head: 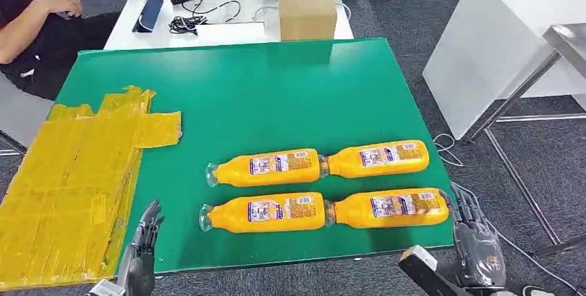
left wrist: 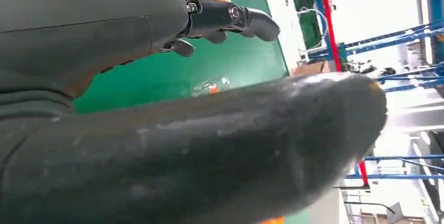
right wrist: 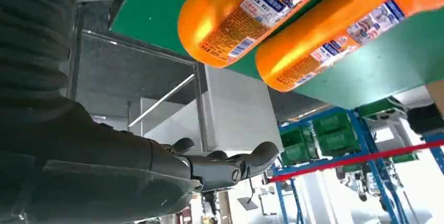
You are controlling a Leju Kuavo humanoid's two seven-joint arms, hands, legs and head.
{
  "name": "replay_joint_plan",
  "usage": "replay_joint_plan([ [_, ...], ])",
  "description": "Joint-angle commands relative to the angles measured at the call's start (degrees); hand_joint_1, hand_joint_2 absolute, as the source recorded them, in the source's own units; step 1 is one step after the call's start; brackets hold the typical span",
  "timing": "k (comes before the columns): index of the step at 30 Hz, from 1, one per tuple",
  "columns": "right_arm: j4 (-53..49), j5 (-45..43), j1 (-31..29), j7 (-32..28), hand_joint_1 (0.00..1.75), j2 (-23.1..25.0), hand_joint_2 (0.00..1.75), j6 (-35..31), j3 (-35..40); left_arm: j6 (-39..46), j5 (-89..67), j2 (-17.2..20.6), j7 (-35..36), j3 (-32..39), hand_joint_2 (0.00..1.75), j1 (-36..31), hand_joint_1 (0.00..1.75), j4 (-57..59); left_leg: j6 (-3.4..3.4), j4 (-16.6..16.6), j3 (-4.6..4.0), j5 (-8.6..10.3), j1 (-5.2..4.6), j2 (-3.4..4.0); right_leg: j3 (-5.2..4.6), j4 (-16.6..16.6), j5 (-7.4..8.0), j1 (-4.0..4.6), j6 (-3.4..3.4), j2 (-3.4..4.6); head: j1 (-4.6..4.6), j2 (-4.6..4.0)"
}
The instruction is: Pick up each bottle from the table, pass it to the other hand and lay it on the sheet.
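Four orange plastic bottles lie on their sides on the green table mat [head: 276, 95] in two rows of two: back-left [head: 266, 167], back-right [head: 379, 158], front-left [head: 262, 213], front-right [head: 390, 207]. The crinkled yellow plastic sheet [head: 69, 185] covers the mat's left edge; a brown cardboard box [head: 306, 10] stands behind the mat
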Motion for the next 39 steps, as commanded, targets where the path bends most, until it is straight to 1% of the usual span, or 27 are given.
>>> replay_joint_plan([
  [1, 7.08, 1.22, -6.14, -0.46, 0.00, 4.51, 1.75, 2.38, 0.41, -0.48, -0.42, 0.16, 1.06, -1.78, 0.00, -1.83, 0.00, 0.90, -0.10, -0.05, 0.12, -0.01, 0.09, 0.05, 0.18, -0.14, 0.04, 0.08, -0.05, 0.07, -0.02, 0.00],
  [4, 7.40, 1.93, -6.45, 0.17, 0.00, 4.13, 1.75, 2.78, 1.24, -0.37, -0.41, 0.04, 1.46, -1.90, 0.00, -1.60, 0.00, 0.33, -0.08, -0.03, 0.08, -0.01, 0.08, 0.04, 0.12, -0.11, 0.03, 0.07, -0.04, 0.08, 0.00, 0.00],
  [6, 7.60, 2.08, -6.59, 0.48, 0.00, 4.01, 1.75, 2.93, 1.50, -0.34, -0.38, 0.00, 1.87, -1.90, 0.00, -1.41, 0.00, -0.27, -0.08, -0.05, 0.04, 0.00, 0.06, 0.05, 0.38, -0.11, 0.04, 0.05, -0.03, 0.08, 0.00, 0.00],
  [7, 7.71, 1.64, -6.60, 0.55, 0.00, 3.90, 1.75, 3.20, 1.60, -0.31, -0.38, -0.04, 2.28, -1.93, 0.00, -1.23, 0.00, -0.80, -0.12, -0.04, 0.16, -0.06, 0.11, 0.07, 0.59, -0.15, 0.01, 0.10, -0.05, 0.10, 0.00, 0.00],
  [12, 8.52, 2.16, -6.75, 1.57, 0.00, 2.51, 1.75, 5.01, 2.32, -0.29, -0.29, 0.04, 3.27, -2.41, 0.00, -1.12, 0.00, -1.79, -0.10, -0.01, 0.11, -0.02, 0.09, 0.03, 0.57, -0.10, 0.02, 0.08, -0.04, 0.07, 0.00, 0.00],
  [16, 8.52, 2.16, -6.75, 1.57, 0.00, 2.51, 1.75, 5.01, 2.32, -0.29, -0.29, 0.04, 3.27, -2.41, 0.00, -1.12, 0.00, -1.79, -0.10, -0.01, 0.11, -0.01, 0.08, 0.06, 0.55, -0.10, 0.04, 0.07, -0.04, 0.10, 0.00, 0.00],
  [19, 9.77, 3.60, -7.99, 3.08, 0.00, 0.99, 1.75, 7.03, 3.13, -0.37, -0.22, 0.12, 3.74, -2.55, 0.00, -1.46, 0.00, -1.69, -0.11, -0.01, 0.10, -0.02, 0.09, 0.08, 0.55, -0.10, 0.04, 0.09, -0.03, 0.12, 0.00, 0.00],
  [26, 12.78, 4.67, -11.97, 4.24, 0.00, -1.56, 1.75, 10.89, 3.71, -0.57, -0.10, 0.05, 4.56, -2.35, 0.00, -2.06, 0.00, -1.82, -0.08, -0.03, 0.10, 0.01, 0.05, 0.13, 0.53, -0.10, 0.07, 0.04, -0.02, 0.16, -0.02, 0.00],
  [39, 15.01, 5.65, -14.64, 4.41, 0.00, -2.44, 1.75, 13.60, 4.50, -0.84, -0.02, -0.63, 5.12, -1.41, 0.00, -2.18, 0.00, -2.25, -0.08, 0.00, 0.09, 0.00, 0.07, 0.08, 0.55, -0.10, 0.06, 0.06, -0.02, 0.11, 0.00, 0.00],
])
